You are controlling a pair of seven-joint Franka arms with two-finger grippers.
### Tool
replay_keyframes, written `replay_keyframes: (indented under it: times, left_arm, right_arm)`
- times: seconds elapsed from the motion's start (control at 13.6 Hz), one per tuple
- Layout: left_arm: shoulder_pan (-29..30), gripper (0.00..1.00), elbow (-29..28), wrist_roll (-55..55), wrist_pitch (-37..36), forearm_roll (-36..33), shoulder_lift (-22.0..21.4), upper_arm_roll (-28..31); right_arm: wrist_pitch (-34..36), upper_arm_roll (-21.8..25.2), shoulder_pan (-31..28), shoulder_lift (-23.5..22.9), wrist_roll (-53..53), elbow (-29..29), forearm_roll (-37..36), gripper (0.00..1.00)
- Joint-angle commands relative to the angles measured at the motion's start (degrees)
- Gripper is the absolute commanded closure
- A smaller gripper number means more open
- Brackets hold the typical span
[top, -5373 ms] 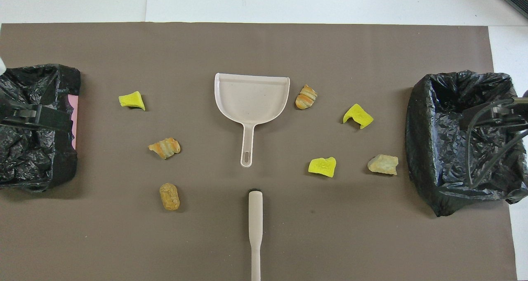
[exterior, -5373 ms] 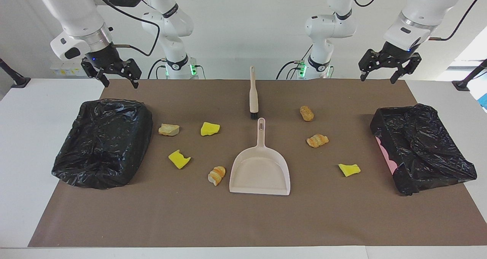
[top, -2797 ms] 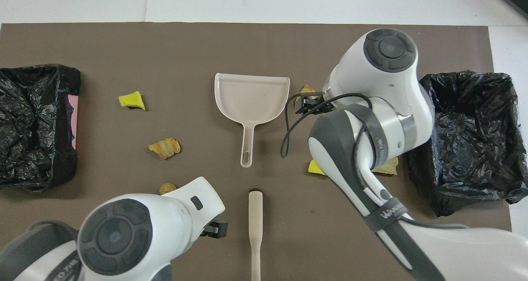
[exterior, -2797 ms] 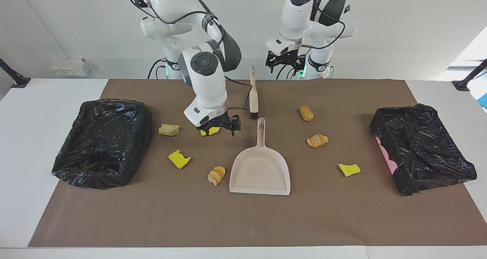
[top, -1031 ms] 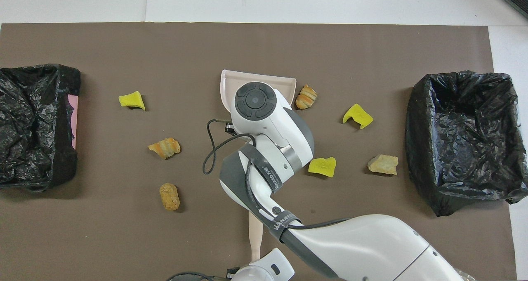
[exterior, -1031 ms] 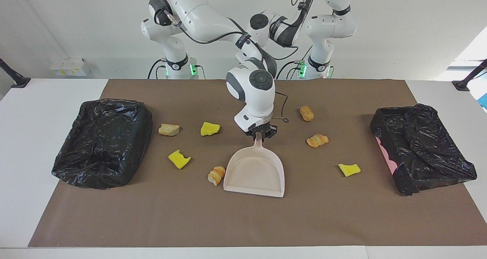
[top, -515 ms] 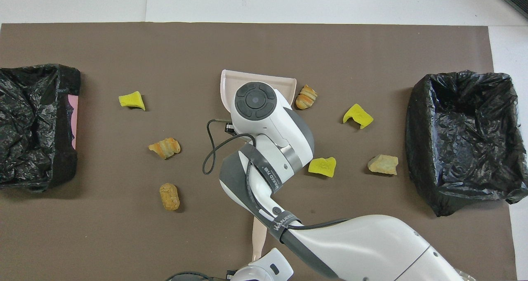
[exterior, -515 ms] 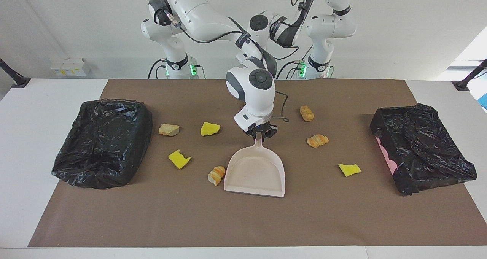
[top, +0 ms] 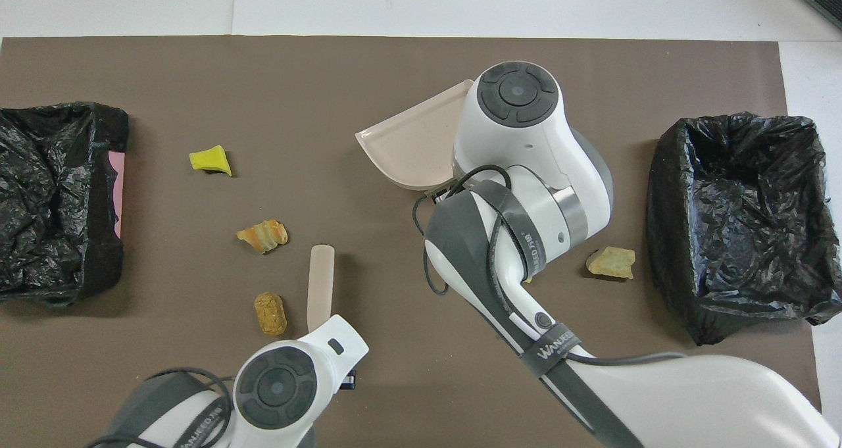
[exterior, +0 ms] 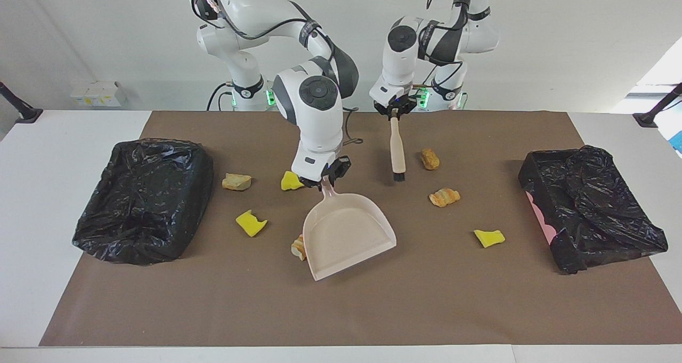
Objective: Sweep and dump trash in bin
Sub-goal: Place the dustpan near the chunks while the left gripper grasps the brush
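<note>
Beige dustpan [exterior: 347, 231] pinched by right gripper [exterior: 323, 178], brush [exterior: 396, 148] by left gripper [exterior: 393, 111]; trash [exterior: 445, 196] unswept, bin [exterior: 144, 198] awaits.

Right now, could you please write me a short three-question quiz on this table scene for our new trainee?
1. True or false: the left gripper holds the beige black-bristled brush.
2. What does the right gripper grip? A) a yellow sponge bit B) the handle of the beige plastic dustpan C) a bin liner
3. How many black-lined bins stand on the brown mat?

Key:
1. True; it grips the handle's top, bristles pointing down.
2. B.
3. Two: one bin at the right arm's end, the other bin at the left arm's end.
</note>
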State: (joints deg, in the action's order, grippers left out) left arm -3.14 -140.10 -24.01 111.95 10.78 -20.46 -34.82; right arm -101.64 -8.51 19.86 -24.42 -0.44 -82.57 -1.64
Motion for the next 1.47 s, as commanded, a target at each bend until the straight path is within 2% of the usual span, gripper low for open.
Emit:
replay_keyframes:
  times: [0.0,0.22,0.37,0.52,0.59,0.81,1.03,1.4]
  left_arm:
    - [0.85,1.00,3.59,7.29,-0.95,-6.62,3.65,7.45]
    - [0.59,1.00,12.19,14.49,-0.86,-15.15,12.18,18.17]
    - [0.59,1.00,16.94,23.09,0.19,-19.10,16.58,25.12]
    - [0.59,1.00,20.02,28.21,4.48,-23.68,20.71,30.49]
    - [0.59,1.00,22.39,29.89,5.20,-24.83,23.25,32.25]
    - [0.59,1.00,28.29,35.16,5.99,-26.60,29.85,35.60]
    - [0.76,1.00,27.95,36.14,7.06,-28.18,31.45,35.96]
    - [0.06,1.00,26.29,40.18,-0.05,-27.39,29.70,35.44]
  right_arm:
    - [1.52,-0.89,-1.32,2.97,-12.34,-3.56,0.68,1.00]
    - [1.62,-0.81,-1.40,5.08,-28.17,-7.33,-0.28,1.00]
    - [0.83,-0.72,-0.88,7.00,-36.70,-10.84,-0.90,1.00]
    - [0.47,-0.80,0.78,9.29,-42.86,-14.10,-7.63,1.00]
    - [-0.22,-0.89,0.97,10.52,-44.28,-16.64,-8.54,1.00]
    - [-10.39,-0.81,1.06,15.97,-45.17,-28.94,-9.34,1.00]
    - [-12.35,-0.89,1.06,16.16,-49.30,-29.76,-9.34,1.00]
    - [-15.16,-0.81,2.99,13.44,-49.22,-30.02,-9.52,1.00]
